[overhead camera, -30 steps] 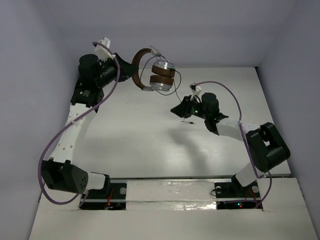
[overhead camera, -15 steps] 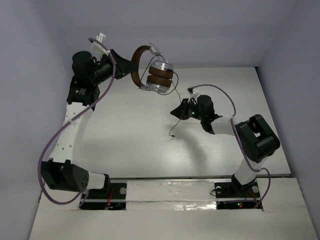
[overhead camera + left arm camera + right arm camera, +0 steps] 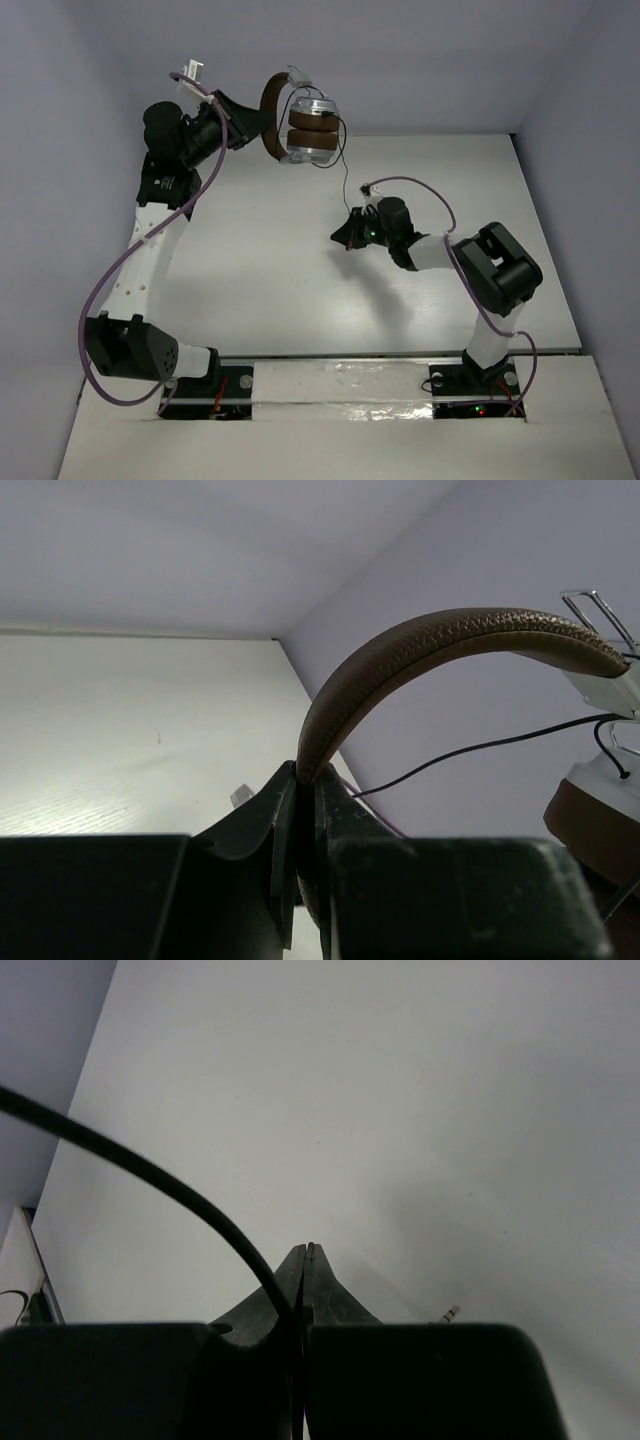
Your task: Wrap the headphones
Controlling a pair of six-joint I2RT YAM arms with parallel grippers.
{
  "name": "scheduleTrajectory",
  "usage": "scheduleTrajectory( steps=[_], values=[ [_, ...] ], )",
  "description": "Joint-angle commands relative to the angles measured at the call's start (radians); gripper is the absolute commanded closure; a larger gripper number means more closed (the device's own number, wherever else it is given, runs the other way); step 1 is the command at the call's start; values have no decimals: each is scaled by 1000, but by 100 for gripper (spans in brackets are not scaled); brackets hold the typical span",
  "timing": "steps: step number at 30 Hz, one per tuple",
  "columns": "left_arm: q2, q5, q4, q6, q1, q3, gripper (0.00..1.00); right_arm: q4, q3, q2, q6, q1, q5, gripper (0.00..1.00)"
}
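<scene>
At 6 o'clock in the overhead view, both arm bases sit along the near edge of the table (image 3: 290,290). The right arm (image 3: 497,270) rises from about 5 o'clock, folds at its elbow and reaches toward 9 o'clock. This puts the right gripper (image 3: 340,237) about mid-table and low over the surface. Its jaws are pressed fully together. The right wrist view shows the thin dark cord (image 3: 130,1165) sweeping down from 10 o'clock and vanishing between them, so it is pinched there. At 4 o'clock of those fingertips a small metal tip, seemingly the jack plug (image 3: 447,1312), shows against the table. Whether it touches the surface cannot be told.

From that gripper the cord climbs toward 12 o'clock, hanging free in the air, to the headphones (image 3: 305,125).

The left arm (image 3: 150,240) runs from its base at 7 o'clock up the table's left side to 10 o'clock, a purple cable (image 3: 100,290) looping beside it. The left gripper (image 3: 258,125) is held high at about 11 o'clock, over the table's far edge. Its jaws are closed tight on the brown headband (image 3: 450,640), which arches out of them toward 3 o'clock.

The headphones are off the table, in the air in front of the far wall (image 3: 420,60). The two brown ear pads (image 3: 312,128) lie stacked face to face between the silver-white cups (image 3: 315,107).
</scene>
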Motion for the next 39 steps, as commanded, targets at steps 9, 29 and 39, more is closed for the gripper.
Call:
scheduleTrajectory(
  steps=[9, 29, 39],
  values=[
    [40, -448, 197, -123, 5, -156, 100, -226, -42, -215, 50, 262, 341, 100],
    [132, -1009, 155, 124, -195, -278, 100, -952, 409, -307, -159, 741, 643, 100],
    [44, -1033, 139, 227, -310, -466, 100, -1119, 616, -361, -361, 741, 896, 100]
  ],
)
